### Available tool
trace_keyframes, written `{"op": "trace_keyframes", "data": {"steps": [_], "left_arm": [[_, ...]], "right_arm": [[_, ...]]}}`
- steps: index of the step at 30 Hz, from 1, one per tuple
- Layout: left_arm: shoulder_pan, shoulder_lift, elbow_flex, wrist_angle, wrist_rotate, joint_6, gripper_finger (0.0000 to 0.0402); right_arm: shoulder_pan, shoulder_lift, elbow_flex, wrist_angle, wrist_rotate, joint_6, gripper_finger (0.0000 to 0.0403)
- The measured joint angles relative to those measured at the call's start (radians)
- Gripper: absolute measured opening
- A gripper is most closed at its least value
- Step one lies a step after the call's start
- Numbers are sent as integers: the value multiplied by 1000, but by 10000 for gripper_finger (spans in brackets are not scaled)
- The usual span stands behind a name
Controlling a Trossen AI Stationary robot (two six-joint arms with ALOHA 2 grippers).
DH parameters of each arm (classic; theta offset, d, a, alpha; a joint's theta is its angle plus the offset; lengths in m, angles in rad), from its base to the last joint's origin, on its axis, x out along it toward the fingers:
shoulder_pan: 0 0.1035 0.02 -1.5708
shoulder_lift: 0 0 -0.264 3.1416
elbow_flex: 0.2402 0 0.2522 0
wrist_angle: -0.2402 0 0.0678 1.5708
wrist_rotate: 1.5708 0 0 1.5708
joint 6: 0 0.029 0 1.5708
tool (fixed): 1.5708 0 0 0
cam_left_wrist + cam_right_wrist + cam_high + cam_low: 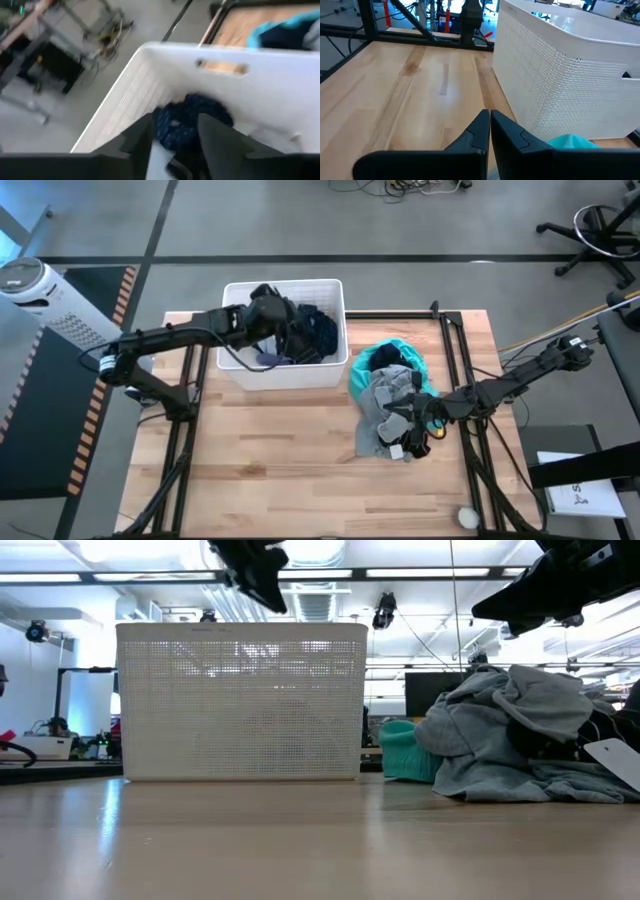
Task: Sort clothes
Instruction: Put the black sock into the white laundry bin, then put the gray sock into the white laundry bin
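The dark navy dotted garment (318,330) lies in the white bin (232,360) at the table's far middle, with a small lavender piece (268,360) beside it. My left gripper (175,122) is open above the bin, its fingers on either side of the navy garment (192,115) below it. A teal garment (392,352), a grey one (385,405) and a black one (432,438) lie heaped on the table right of the bin. My right gripper (489,119) is shut and empty, above the grey garment (520,715).
The bin's near wall (555,70) stands to the right in my right wrist view. A white tag (397,450) lies at the pile's near edge. A small white ball (467,518) sits at the near right corner. Bare wood (270,460) lies near and left.
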Motion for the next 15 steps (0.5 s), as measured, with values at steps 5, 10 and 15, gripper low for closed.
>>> {"op": "trace_keyframes", "data": {"steps": [5,10,15], "left_arm": [[-58,-62,-2,71,69,37,215],[-130,-127,-55,170,166,43,244],[-219,-209,-184,287,167,67,233]], "right_arm": [[0,-6,44,-104,-68,30,0],[3,37,196,-403,-67,169,0],[38,128,354,-655,-67,296,0]]}}
